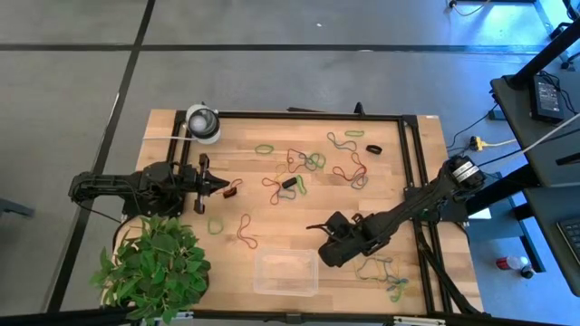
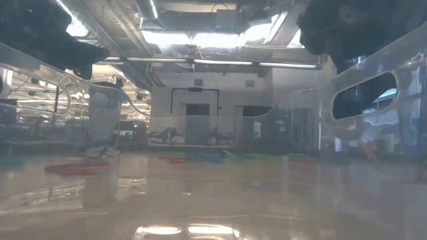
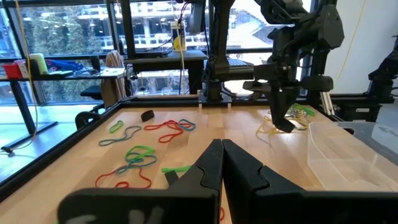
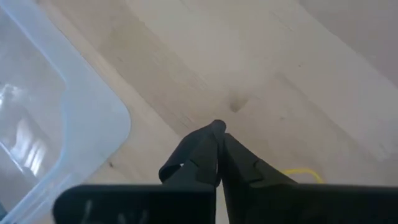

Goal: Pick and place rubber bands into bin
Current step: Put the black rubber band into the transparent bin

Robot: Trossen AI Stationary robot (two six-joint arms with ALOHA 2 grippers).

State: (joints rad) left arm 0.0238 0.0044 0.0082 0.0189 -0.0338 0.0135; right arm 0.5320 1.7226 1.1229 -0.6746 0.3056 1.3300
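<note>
those rubber bands (image 1: 313, 163) scattered over the table (image 1: 245, 127), none in the bin (image 1: 286, 273) near the front edge, look light and floppy, so I'd pinch a single strand with the right gripper (image 1: 313, 228), clenched on a black one, unlike the empty left gripper (image 1: 227, 186).

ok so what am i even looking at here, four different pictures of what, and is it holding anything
It is one table filmed by four cameras at once. Overhead you see two dark robot arms over a wooden table. The left gripper sits near the table's left edge, the right gripper just to the right of the clear plastic bin. Coloured rubber bands lie scattered about, none visibly in the bin. A potted plant stands at one corner. One picture is taken at table height, and two from the arms' wrists. Both jaws are shut, and the right one holds a black rubber band.
</note>
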